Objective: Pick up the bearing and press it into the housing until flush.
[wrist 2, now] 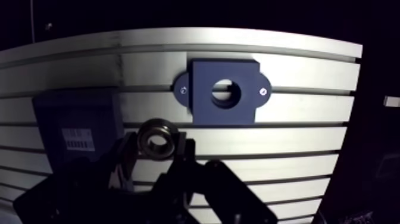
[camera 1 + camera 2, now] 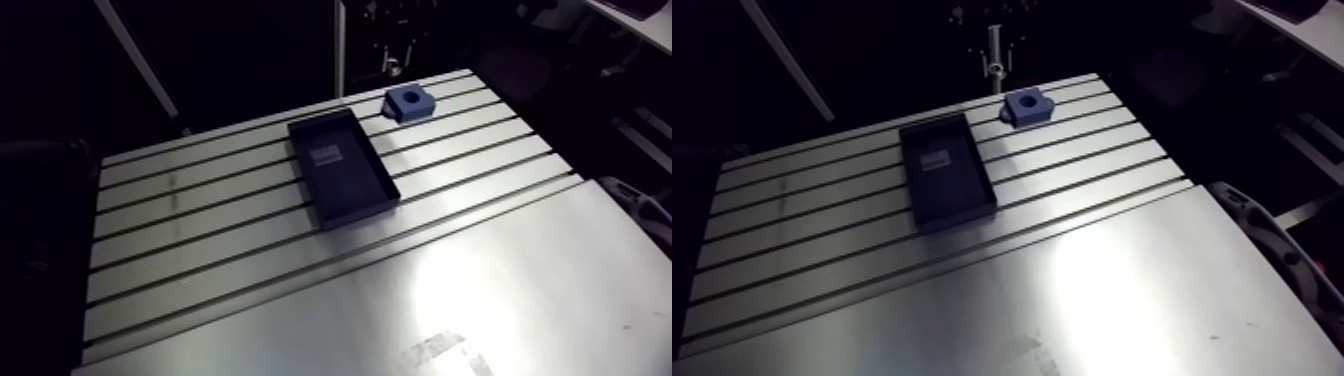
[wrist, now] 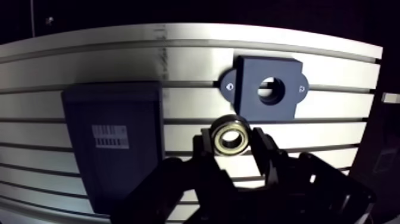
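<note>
Two fingers pinching bearing by its outer ring, above table, housing just ahead; likely hard, smooth steel, dense, slippery; best gripped squarely across rim.

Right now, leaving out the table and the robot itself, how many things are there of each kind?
bearing: 1, clamped in the gripper
housing, blue: 1
tray, dark, with a label: 1
Total: 3
</note>
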